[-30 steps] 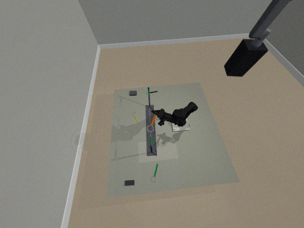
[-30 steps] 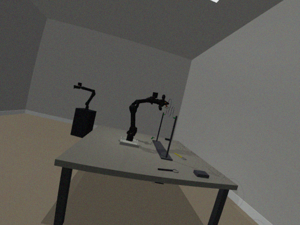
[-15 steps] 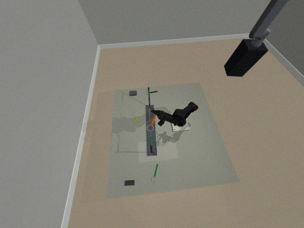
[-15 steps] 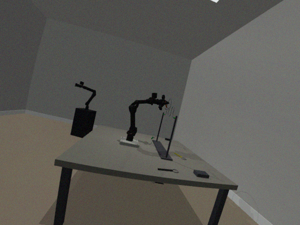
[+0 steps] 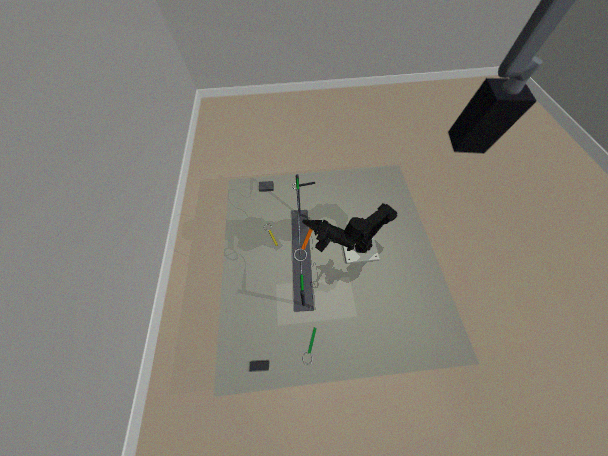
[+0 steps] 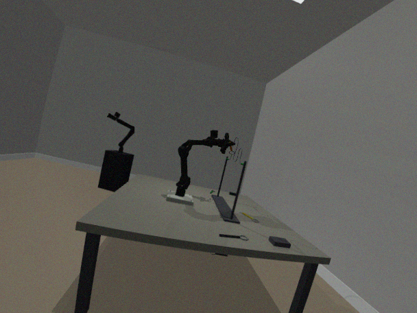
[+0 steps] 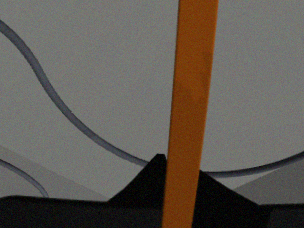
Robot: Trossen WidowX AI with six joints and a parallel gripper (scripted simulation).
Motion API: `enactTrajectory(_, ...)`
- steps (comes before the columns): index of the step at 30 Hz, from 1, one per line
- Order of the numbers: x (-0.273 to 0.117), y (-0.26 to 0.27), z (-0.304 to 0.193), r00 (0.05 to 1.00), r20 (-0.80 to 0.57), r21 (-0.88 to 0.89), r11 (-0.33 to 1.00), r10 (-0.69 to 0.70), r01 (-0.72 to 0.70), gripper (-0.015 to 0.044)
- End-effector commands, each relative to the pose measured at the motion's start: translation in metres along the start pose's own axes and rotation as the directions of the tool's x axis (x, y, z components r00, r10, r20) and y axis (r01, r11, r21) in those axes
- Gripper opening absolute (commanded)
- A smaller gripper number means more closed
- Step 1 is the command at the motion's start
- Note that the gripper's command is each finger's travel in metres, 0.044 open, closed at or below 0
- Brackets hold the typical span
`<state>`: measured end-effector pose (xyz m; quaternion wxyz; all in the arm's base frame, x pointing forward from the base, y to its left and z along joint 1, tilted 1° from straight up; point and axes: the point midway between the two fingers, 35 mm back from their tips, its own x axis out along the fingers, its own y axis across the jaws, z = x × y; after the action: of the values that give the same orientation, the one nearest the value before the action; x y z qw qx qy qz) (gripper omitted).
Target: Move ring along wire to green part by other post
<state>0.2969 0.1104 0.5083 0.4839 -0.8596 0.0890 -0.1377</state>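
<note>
The orange handle (image 5: 307,240) (image 6: 231,147) (image 7: 191,100) was pinched between the fingertips of the gripper (image 5: 310,225) (image 6: 232,143) (image 7: 166,162). From there it went down at a slant to its ring (image 5: 295,257) (image 6: 232,154), which was below the gripper and high over the dark base plate (image 5: 297,272) (image 6: 221,206). In the top view the ring appeared between the two green parts, nearer to this green part (image 5: 302,282), beside its post (image 5: 303,298).

The stand was inside the edges of the table (image 5: 425,325) (image 6: 137,219), and the yellow-handled ring (image 5: 273,238) (image 6: 249,217) lay apart from the base plate. Open air was around the raised arm, except near the wire (image 7: 90,132) and posts.

In the wrist view the ring was outside the picture, and the handle covered a piece of the wire. The exterior view was dark and small there, so I could not tell whether the wire passed through the ring or touched it
</note>
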Motion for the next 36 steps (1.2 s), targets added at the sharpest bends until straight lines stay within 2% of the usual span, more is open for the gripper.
enactTrajectory(1,0.001,0.005,-0.001,1.0,0.003,0.017,1.0,0.001,-0.001,-0.015)
enactTrajectory(17,-0.006,0.044,0.002,0.994,-0.043,0.216,0.972,0.103,-0.091,-0.015)
enactTrajectory(36,-0.011,0.108,0.03,0.956,0.084,0.569,0.774,0.28,-0.276,-0.015)
